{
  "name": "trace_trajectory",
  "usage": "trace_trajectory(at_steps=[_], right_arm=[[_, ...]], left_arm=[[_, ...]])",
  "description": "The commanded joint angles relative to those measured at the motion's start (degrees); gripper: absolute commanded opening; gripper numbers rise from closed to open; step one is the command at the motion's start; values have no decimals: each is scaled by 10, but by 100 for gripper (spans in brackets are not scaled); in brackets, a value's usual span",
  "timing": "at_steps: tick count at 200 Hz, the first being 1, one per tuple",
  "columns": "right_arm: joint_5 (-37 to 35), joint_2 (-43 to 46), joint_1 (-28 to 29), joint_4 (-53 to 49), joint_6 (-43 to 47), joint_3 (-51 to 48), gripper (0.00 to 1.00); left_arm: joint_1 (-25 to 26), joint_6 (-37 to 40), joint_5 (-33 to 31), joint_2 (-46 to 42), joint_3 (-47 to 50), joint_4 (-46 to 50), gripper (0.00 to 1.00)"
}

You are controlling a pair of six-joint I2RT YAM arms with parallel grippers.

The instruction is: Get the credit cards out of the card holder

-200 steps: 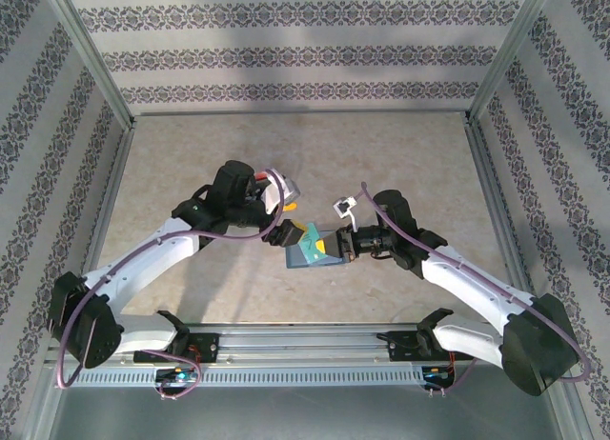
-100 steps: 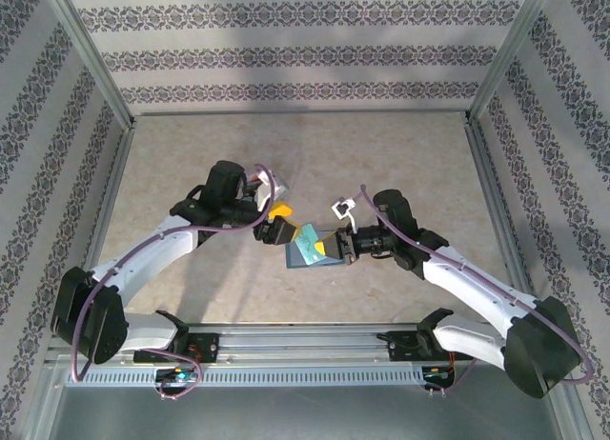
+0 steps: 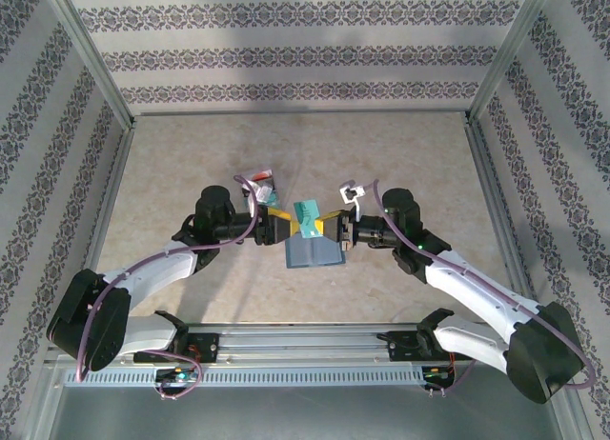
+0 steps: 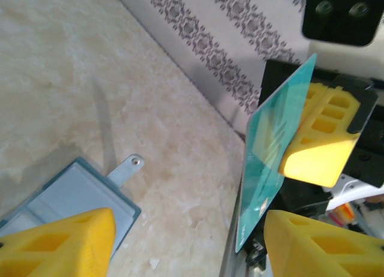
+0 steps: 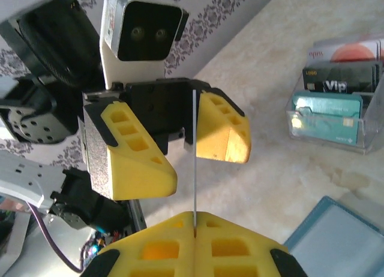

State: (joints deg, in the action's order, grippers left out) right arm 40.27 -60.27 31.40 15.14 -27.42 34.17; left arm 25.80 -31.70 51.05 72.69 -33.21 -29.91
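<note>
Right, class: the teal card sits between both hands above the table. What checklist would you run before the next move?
1. Right hand shut on the teal card: ok.
2. Left hand open, one finger on each side of the card: ok.
3. Left hand gripping the card: not ok, its jaws stand open.
4. Card holder lying open on the table, below the hands: ok.
5. Left arm's clearance from the clear card stand: cannot tell.

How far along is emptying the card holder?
Done: several cards sit in the clear stand, one with a red circle. In hand: the right hand pinches a teal card edge-on between the open fingers of the left hand, not yet closed on it. Left, probably: that handover; the card holder lies on the table, and whether cards remain inside cannot be told.
</note>
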Motion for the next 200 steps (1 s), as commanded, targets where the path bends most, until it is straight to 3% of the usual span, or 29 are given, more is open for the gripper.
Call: trace_trajectory(at_steps=[1, 27, 50, 109, 129, 157, 172, 200], right_arm=[[-1, 1, 5, 82, -30, -9, 3], [9, -14, 5, 121, -53, -15, 4], [15, -25, 5, 162, -74, -26, 4], [31, -51, 4, 206, -93, -29, 6], [32, -52, 0, 198, -93, -29, 18], [14, -43, -13, 156, -86, -33, 42], [5, -32, -22, 140, -86, -38, 55], [-17, -4, -34, 99, -77, -46, 70]], left_arm=[[6, -60, 18, 5, 0, -129, 65], [13, -64, 33, 15, -5, -154, 62], [17, -76, 43, 26, -8, -178, 54], [18, -122, 60, 56, -8, -258, 12], [18, -112, 63, 52, -14, -238, 0], [16, -29, 51, 24, -40, -96, 0], [16, 47, 25, -2, -73, 47, 0], [14, 227, -58, -31, -159, 322, 0]])
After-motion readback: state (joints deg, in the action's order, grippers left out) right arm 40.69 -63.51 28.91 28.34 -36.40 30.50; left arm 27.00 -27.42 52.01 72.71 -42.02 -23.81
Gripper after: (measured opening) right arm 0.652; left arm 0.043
